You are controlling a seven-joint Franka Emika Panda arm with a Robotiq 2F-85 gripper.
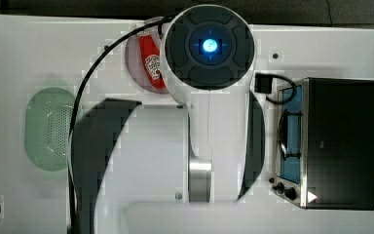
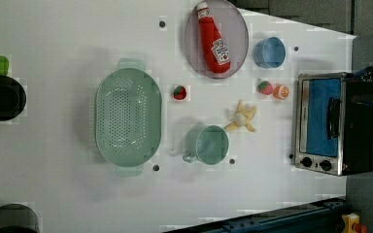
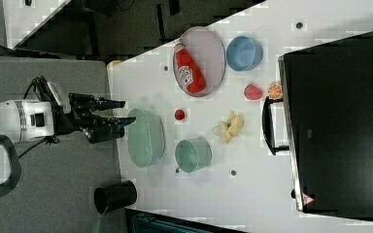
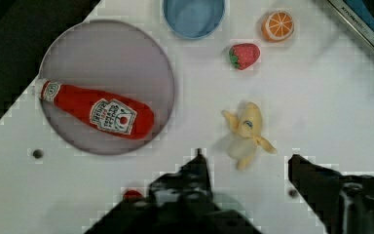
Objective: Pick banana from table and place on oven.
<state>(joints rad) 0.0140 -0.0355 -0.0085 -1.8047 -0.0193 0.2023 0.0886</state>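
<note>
The banana [image 2: 243, 118] lies on the white table [image 2: 53, 184], peel strips splayed, free of any grip. In the left view the oven [image 2: 332, 124] stands at its 3 o'clock, well apart, the teal cup [image 2: 207, 144] near its 8 o'clock, the strawberry [image 2: 265, 87] and orange slice [image 2: 281, 91] around its 1 o'clock, and the grey plate [image 2: 238, 29] with the ketchup bottle [image 2: 213, 39] toward 11 o'clock. The green colander [image 2: 127, 124] sits farther off at 9 o'clock. In the right view the gripper [image 3: 124, 111] hangs high above the table with its 2 fingers [image 3: 111, 103] spread apart, holding nothing; the wrist view shows the banana between the dark fingertips, well below them
</note>
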